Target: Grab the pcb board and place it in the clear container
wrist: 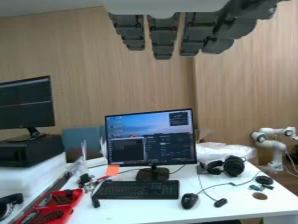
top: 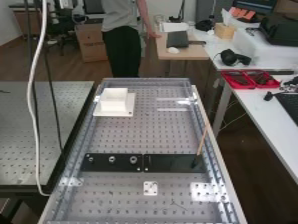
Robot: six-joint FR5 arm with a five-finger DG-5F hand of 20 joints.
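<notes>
At eleven o'clock on perforated grey metal bench [top: 126,135], high view: square white plastic box [top: 114,100] on white plate. Near six: flat black rectangular panel [top: 174,163], small pale square plate [top: 151,188]; cannot tell which piece is pcb board or clear container. Three o'clock: slim wooden stick [top: 202,141], easily knocked by low sweep. Look-alike flat parts could cause wrong grab. Wrist view: dark grey hand [wrist: 163,36], fingers released, empty; black-framed monitor [wrist: 151,137] on white desk.

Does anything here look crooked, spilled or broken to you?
I see nothing spilled or broken. The one odd thing is the thin stick with a dark end: it slants from the black strip toward the bench's side rail, while the strip lies squarely across the bench. Why it is there, I cannot tell.
</notes>
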